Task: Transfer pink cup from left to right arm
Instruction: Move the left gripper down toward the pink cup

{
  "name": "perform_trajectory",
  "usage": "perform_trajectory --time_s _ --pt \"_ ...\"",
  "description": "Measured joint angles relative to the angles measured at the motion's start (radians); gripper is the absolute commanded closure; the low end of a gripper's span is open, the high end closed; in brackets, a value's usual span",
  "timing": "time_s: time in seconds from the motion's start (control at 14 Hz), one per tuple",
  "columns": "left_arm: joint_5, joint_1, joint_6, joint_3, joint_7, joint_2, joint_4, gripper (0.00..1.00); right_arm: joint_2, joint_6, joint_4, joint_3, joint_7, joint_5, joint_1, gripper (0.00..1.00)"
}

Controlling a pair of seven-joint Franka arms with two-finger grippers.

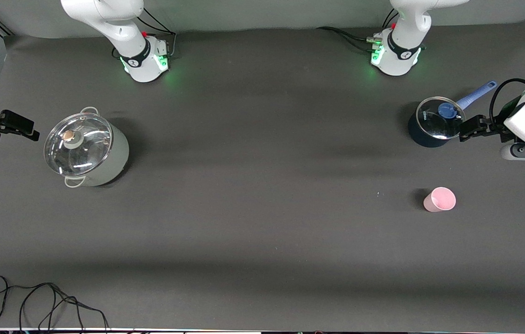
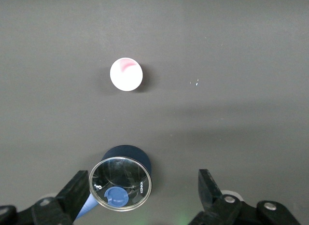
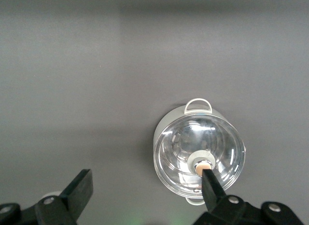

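Note:
The pink cup (image 1: 439, 199) stands upright on the dark table toward the left arm's end, nearer to the front camera than the blue saucepan. It also shows in the left wrist view (image 2: 126, 74), seen from above. My left gripper (image 1: 469, 129) is open and empty, up in the air beside the blue saucepan, well apart from the cup; in its own view the left gripper (image 2: 143, 180) has wide-spread jaws. My right gripper (image 1: 16, 126) is open and empty at the right arm's end, beside the grey pot; the right wrist view shows the right gripper (image 3: 146, 179) holding nothing.
A dark blue saucepan (image 1: 434, 121) with a glass lid and a blue handle stands toward the left arm's end, also in the left wrist view (image 2: 120, 181). A grey lidded pot (image 1: 85, 147) stands toward the right arm's end, also in the right wrist view (image 3: 199, 152). A black cable (image 1: 44, 301) lies at the front edge.

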Motion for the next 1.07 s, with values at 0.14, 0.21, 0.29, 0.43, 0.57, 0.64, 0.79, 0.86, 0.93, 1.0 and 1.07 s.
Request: perform_trajectory --time_s 0.14,0.21,0.29,0.43,0.57,0.64,0.79,0.86,0.93,1.0,1.07 --pt "0.000 0.000 0.000 0.000 0.000 0.000 0.000 0.00 0.001 0.000 0.000 0.000 0.000 0.000 0.000 0.00" --pt "0.000 0.000 0.000 0.000 0.000 0.000 0.000 0.00 0.001 0.000 0.000 0.000 0.000 0.000 0.000 0.00" --pt "0.000 0.000 0.000 0.000 0.000 0.000 0.000 0.00 0.002 0.000 0.000 0.000 0.000 0.000 0.000 0.00" --pt "0.000 0.000 0.000 -0.001 0.000 0.000 -0.001 0.00 0.002 0.000 0.000 0.000 0.000 0.000 0.000 0.00" --pt "0.000 0.000 0.000 -0.001 0.000 0.000 -0.001 0.00 0.002 0.000 0.000 0.000 0.000 0.000 0.000 0.00" --pt "0.000 0.000 -0.001 0.000 0.001 0.000 -0.001 0.00 0.002 0.000 0.000 0.000 0.000 0.000 0.000 0.00" --pt "0.000 0.000 -0.002 0.001 0.019 0.001 -0.001 0.00 0.002 0.000 0.000 0.000 0.000 0.000 0.000 0.00" --pt "0.002 0.002 -0.002 0.002 0.042 0.001 -0.001 0.00 0.002 0.000 0.000 0.000 0.000 0.000 0.000 0.00" --pt "0.002 0.009 -0.002 0.003 0.082 0.002 -0.001 0.00 0.002 0.000 0.000 0.000 0.000 0.000 0.000 0.00" --pt "0.003 0.025 -0.001 0.005 0.143 0.004 -0.001 0.00 0.002 0.000 0.000 -0.001 0.000 0.000 0.000 0.00" --pt "0.003 0.051 0.000 0.007 0.222 0.008 0.000 0.00 0.002 0.001 0.000 -0.001 0.000 0.000 0.000 0.00"
